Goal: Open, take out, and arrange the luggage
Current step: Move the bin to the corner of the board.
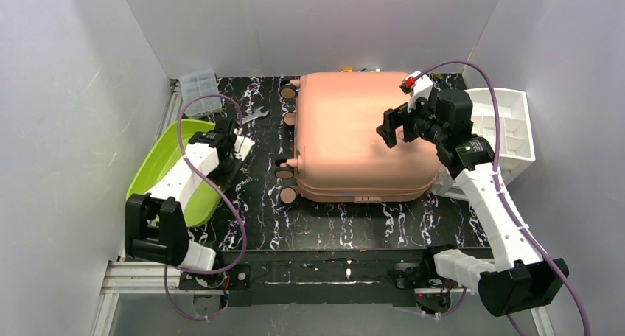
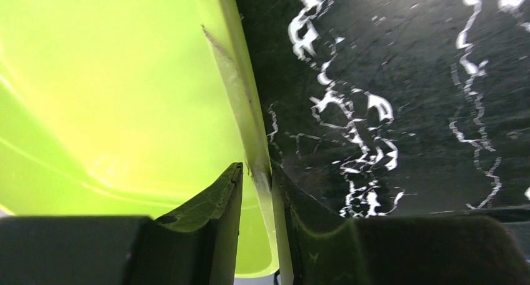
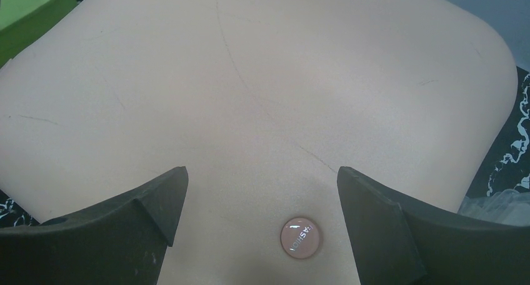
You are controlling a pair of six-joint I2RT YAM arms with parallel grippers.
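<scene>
The salmon-pink luggage [image 1: 354, 137] lies flat and closed in the middle of the black marbled table, wheels toward the left. In the right wrist view its smooth shell [image 3: 250, 79] fills the frame, with a small round logo badge [image 3: 300, 239]. My right gripper [image 1: 390, 130] hovers over the right part of the shell, open and empty [image 3: 261, 172]. My left gripper [image 1: 239, 141] is at the far right edge of the lime-green tray [image 1: 166, 177], away from the luggage. In the left wrist view its fingers [image 2: 256, 169] are partly open around the tray's rim [image 2: 240, 97].
A white drawer organizer [image 1: 508, 130] stands against the luggage's right side. A clear parts box [image 1: 200, 91] sits at the back left and a wrench [image 1: 254, 116] lies between it and the luggage. White walls enclose the table on three sides.
</scene>
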